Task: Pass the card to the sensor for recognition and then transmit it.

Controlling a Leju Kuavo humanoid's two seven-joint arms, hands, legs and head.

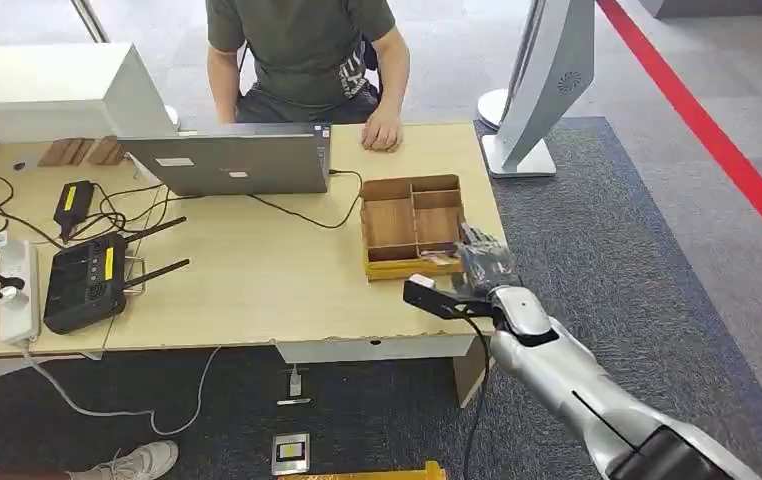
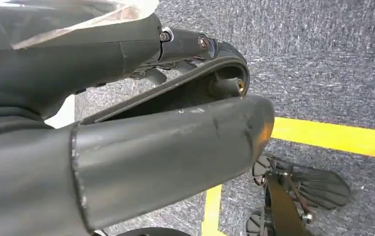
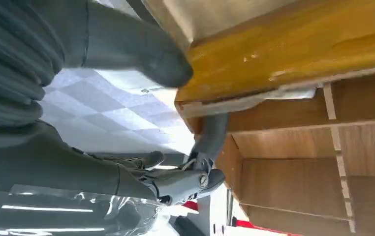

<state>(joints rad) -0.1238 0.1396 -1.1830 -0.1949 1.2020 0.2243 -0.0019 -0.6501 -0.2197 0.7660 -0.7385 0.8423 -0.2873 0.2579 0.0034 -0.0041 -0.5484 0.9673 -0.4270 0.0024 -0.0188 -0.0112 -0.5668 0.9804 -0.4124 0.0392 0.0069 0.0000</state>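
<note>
The robot's right hand (image 1: 481, 262) reaches the near corner of a compartmented wooden tray (image 1: 412, 224) on the pale counter (image 1: 257, 290); a thin white card (image 3: 254, 100) lies at the tray's yellow rim, fingers (image 3: 210, 135) curled beside it; grip unclear; the left hand (image 2: 141, 147) hangs over grey carpet, its state unclear.

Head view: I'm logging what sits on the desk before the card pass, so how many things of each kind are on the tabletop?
Laptop: 1
Router with antennas: 1
Power strip: 1
Wooden compartment tray: 1
Black handheld device: 1
Brown wooden pieces: several
Total: more than 5
</note>
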